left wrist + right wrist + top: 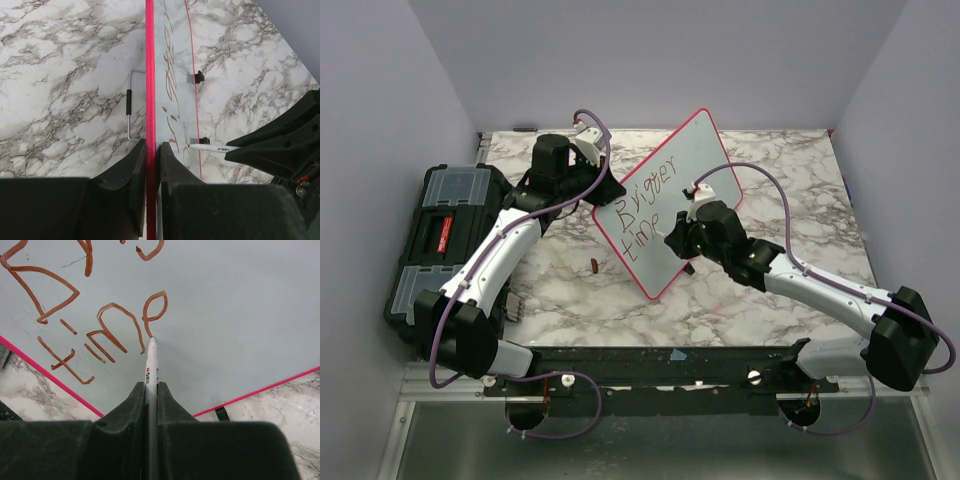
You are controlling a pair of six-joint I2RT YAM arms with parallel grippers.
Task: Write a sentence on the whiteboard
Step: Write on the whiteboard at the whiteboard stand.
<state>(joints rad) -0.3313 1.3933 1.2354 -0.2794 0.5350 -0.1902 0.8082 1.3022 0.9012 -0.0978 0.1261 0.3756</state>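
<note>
The whiteboard (672, 190) is raised on edge in the middle of the marble desk (800, 210), set at an angle, with its near corner down on the desk. The left arm's fingers (137, 162) are closed narrowly on its red frame at the left edge, one finger against each face. The sentence (642, 208) reads "Brigter" with "time" beneath it. The right arm's fingers (136, 397) pinch a white marker (151, 357) that juts out between them. Its tip touches the board at the foot of the "e" in "time". A black toolbox (440, 235) sits at the desk's left.
</note>
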